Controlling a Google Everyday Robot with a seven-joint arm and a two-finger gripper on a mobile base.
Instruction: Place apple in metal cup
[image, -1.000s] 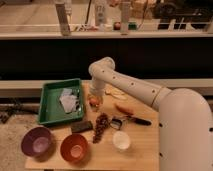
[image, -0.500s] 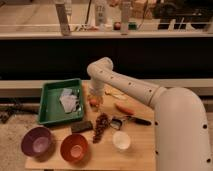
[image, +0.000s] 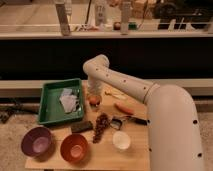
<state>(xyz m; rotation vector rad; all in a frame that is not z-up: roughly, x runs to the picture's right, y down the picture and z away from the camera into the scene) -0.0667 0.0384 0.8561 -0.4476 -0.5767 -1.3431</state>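
Observation:
The apple (image: 94, 102) is a small round orange fruit held in my gripper above the wooden table (image: 135, 155), just right of the green tray. My gripper (image: 95, 96) hangs straight down from the white arm, directly over the apple and at its top; its tip hides part of the fruit. The metal cup (image: 117, 123) is a small silver-grey cylinder lying right of the grapes, about a hand's width to the front right of the apple. A long orange carrot (image: 124, 108) lies behind the metal cup.
A green tray (image: 50, 107) holding clear wrap sits at the left. A purple bowl (image: 37, 142) and an orange bowl (image: 75, 148) stand at the front. Dark grapes (image: 101, 126), a dark block (image: 81, 127) and a white cup (image: 121, 140) are nearby.
The arm's elbow has shifted slightly to the left; the gripper stays over the apple. The apple has moved slightly with the gripper; the other objects have not moved.

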